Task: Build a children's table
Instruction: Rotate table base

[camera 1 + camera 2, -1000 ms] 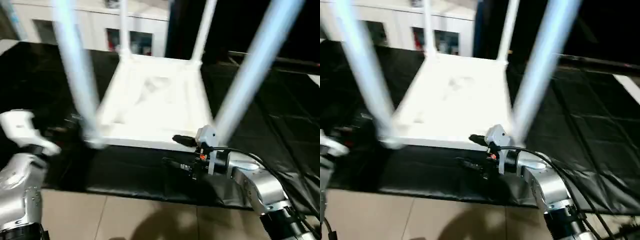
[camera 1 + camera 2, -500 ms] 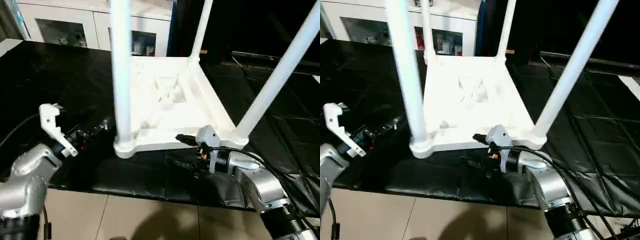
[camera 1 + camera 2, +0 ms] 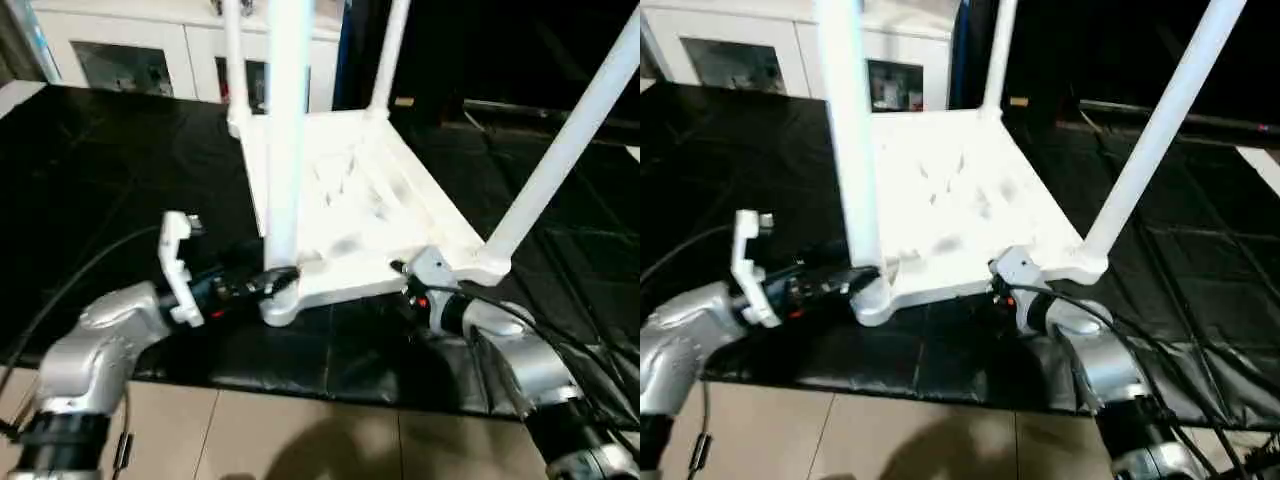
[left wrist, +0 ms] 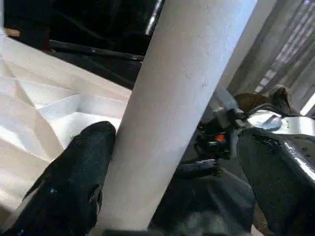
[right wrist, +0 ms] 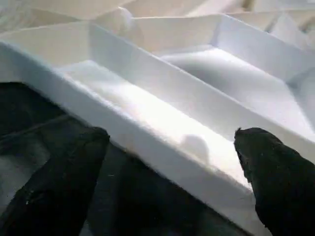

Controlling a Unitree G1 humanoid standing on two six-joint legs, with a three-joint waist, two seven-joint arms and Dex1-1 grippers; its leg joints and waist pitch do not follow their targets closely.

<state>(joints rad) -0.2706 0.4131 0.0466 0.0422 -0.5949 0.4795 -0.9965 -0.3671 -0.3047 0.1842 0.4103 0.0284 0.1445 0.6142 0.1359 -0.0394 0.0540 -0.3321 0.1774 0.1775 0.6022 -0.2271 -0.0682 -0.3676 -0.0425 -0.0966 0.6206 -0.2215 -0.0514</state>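
Note:
The white children's table lies upside down on a black mat, its ribbed underside facing up and four legs standing in the corner sockets. My left gripper is at the foot of the near-left leg. In the left wrist view its open fingers flank that leg, with a gap on one side. My right gripper is at the top's near edge, beside the near-right leg. Its fingers stand open with the rim between them.
The black mat covers the work area, with tan floor tiles in front of it. A white cabinet with glass doors stands behind at the left. Cables run along both of my forearms.
My left gripper has swung right, up to the near-left leg. The table top has turned a little, so its near edge now slants. My right gripper is closer to the rim.

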